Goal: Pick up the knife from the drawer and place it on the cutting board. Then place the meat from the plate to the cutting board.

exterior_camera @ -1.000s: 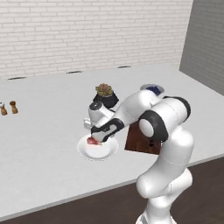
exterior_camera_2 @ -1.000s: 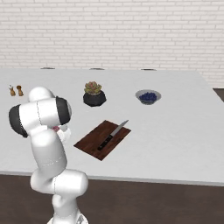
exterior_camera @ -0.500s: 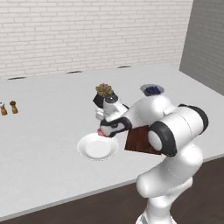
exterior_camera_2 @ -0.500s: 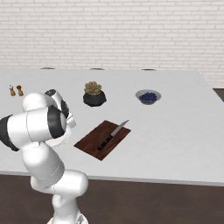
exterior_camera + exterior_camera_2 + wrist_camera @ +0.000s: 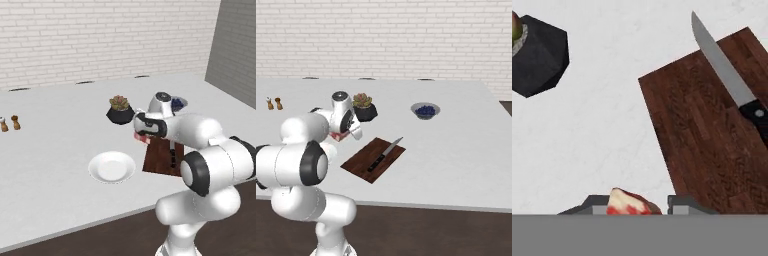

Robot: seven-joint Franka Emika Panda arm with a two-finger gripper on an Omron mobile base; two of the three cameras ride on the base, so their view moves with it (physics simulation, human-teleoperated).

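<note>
My gripper (image 5: 141, 136) is shut on the meat (image 5: 630, 204), a red wedge with a pale fat edge, and holds it in the air above the counter. It hangs beyond the white plate (image 5: 112, 167), by the far-left corner of the cutting board (image 5: 709, 145). The plate is bare. The knife (image 5: 384, 154) lies along the dark wooden board (image 5: 371, 162), black handle toward the front, blade (image 5: 719, 61) reaching past the far edge. The gripper (image 5: 341, 135) sits left of the board in the right base view. The drawer is out of view.
A black pot with a succulent (image 5: 120, 111) stands just behind the gripper. A bowl of dark berries (image 5: 425, 110) sits at the back right. Two small shakers (image 5: 10, 123) stand far left. The counter's front edge runs close below the plate and board.
The gripper has lifted the meat off the plate and carried it right, toward the cutting board. The plate is left bare; the knife and board have not moved.
</note>
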